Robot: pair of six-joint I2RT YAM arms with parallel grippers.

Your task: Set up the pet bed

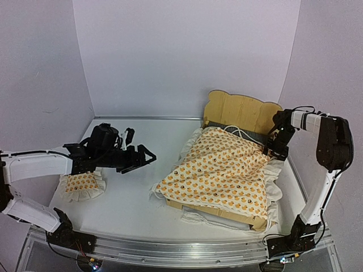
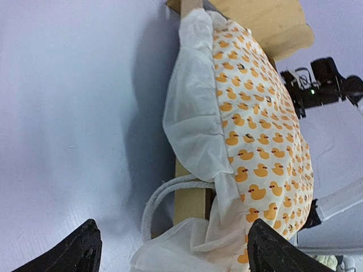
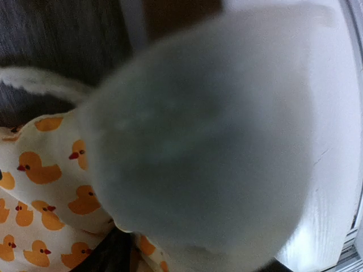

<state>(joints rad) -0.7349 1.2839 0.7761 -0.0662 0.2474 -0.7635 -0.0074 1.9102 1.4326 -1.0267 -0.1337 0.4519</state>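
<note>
The pet bed (image 1: 241,110) stands at the right of the table, headboard at the far end, its side rail (image 2: 190,198) showing in the left wrist view. The duck-print mattress cover (image 1: 221,173) lies over it, ruffles hanging off the sides. My left gripper (image 1: 142,157) hovers left of the bed, wide open and empty (image 2: 176,255). My right gripper (image 1: 275,148) is at the cover's far right corner. A blurred white ruffle (image 3: 210,141) fills the right wrist view and hides the jaws. The bed's grey base (image 3: 57,39) shows beside it.
The small matching pillow (image 1: 82,184) lies at the near left, under my left arm. A white tie cord (image 2: 164,192) loops off the bed's left side onto the table. More cord and ruffle hang at the bed's near end (image 1: 212,218). Walls close in on three sides.
</note>
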